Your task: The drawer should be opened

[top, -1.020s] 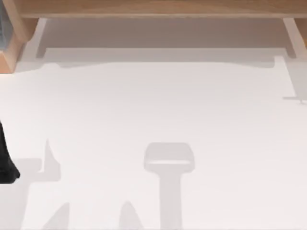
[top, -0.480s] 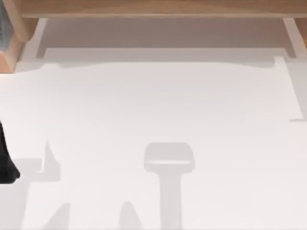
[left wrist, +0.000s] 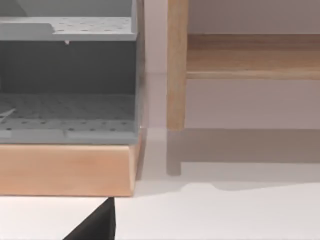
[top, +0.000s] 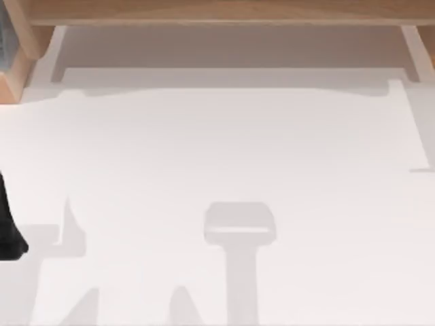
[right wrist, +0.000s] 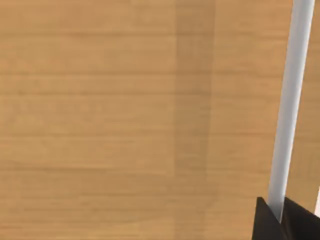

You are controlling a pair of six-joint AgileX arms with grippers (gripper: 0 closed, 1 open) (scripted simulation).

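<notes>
- Drawer front: plain wood, close before the right wrist camera, with the pale bar handle running across it; looks flush and not yet pulled.
- Right gripper: jaws narrow, one dark finger on each side of the handle, apparently pinching it.
- Likely belongs to the wooden unit along 12 o'clock of the table; exact spot cannot be told.
- Faint shadow line at the 3 o'clock edge sits lower than a second ago and matches half a second ago, which suggests reach finished, grip set, pull due next.
- Left gripper: parked at 9 o'clock near a grey perforated rack; open or shut cannot be told.
</notes>
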